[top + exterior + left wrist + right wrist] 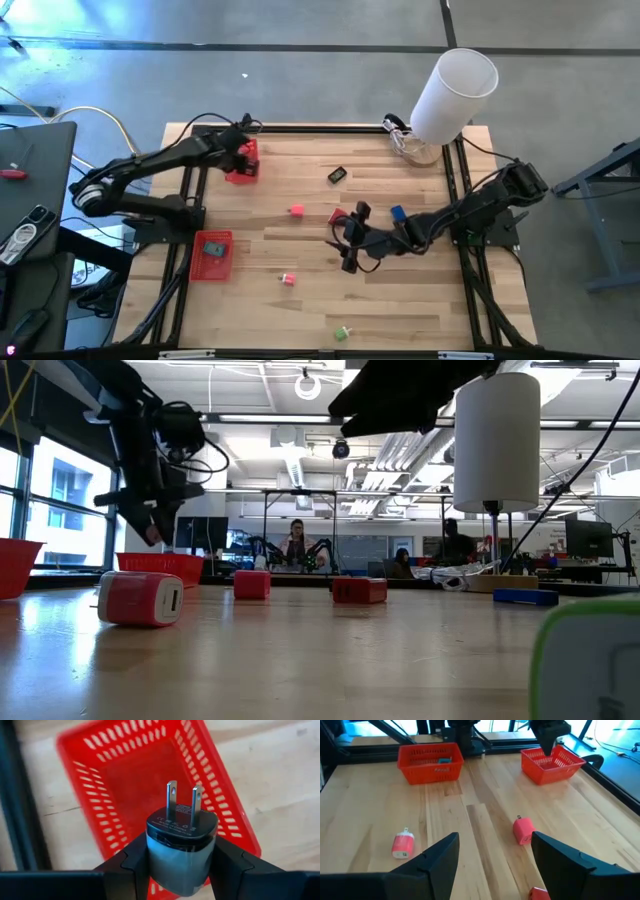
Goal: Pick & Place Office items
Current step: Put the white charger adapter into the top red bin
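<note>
My left gripper [182, 850] is shut on a black-and-grey plug charger [181, 827] and hangs over the far-left red basket [125, 780], which also shows from above as basket [243, 162]. My right gripper [495, 852] is open above the table's middle, shown from above as gripper [345, 238], touching nothing. A pink charger [523, 830] lies on the wood just ahead of it. Around lie a pink-white piece [402, 844], a black piece [337, 175], a blue one [397, 213], a red one [336, 215] and a green one [342, 332]. My left gripper pinches the charger's grey body [156, 855] between its two fingers [134, 862], one on each side. It comes from above, pointing down. The charger is lifted clear over the basket, with its two metal prongs [184, 800] pointing sideways and up.
A second red basket [212, 256] sits near the left edge with a teal piece [213, 248] inside. A big white cylinder [455, 90] stands at the far right corner beside cables. Black frame rails [185, 200] run along the table's sides. People sit in the room beyond.
</note>
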Available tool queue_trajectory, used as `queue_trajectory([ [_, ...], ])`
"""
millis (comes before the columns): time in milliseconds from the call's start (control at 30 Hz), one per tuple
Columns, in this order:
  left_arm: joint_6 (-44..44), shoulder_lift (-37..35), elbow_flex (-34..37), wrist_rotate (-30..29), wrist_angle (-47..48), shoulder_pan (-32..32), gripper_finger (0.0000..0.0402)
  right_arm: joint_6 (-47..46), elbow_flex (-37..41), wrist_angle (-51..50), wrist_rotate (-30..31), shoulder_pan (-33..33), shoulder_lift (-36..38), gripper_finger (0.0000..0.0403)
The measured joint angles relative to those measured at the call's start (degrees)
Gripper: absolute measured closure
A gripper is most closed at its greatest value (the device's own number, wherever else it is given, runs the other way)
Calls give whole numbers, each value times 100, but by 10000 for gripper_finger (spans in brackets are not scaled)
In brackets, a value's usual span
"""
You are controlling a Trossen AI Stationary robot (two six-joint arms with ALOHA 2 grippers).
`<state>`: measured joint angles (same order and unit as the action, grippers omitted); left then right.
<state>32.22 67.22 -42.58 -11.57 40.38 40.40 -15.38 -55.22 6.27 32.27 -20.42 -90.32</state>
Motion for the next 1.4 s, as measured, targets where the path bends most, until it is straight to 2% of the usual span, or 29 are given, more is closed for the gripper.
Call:
queue_trajectory([
  [133,-126,338,-209,-3,2,-2,257,10,0,-1,-109,94,0,167],
  [267,-121,690,-430,-353,115,-2,248,16,0,-5,-135,140,0,167],
  [500,-141,1185,-669,-353,120,177,253,18,0,-7,-155,135,0,167],
  [733,-139,1546,-689,-350,102,376,253,21,0,-16,-566,134,0,167],
  [1133,-141,2132,-689,-337,-176,374,244,62,0,-51,-570,135,-2,167],
  [1400,-194,2170,-687,-164,-136,374,242,62,0,-107,-570,135,-2,167],
])
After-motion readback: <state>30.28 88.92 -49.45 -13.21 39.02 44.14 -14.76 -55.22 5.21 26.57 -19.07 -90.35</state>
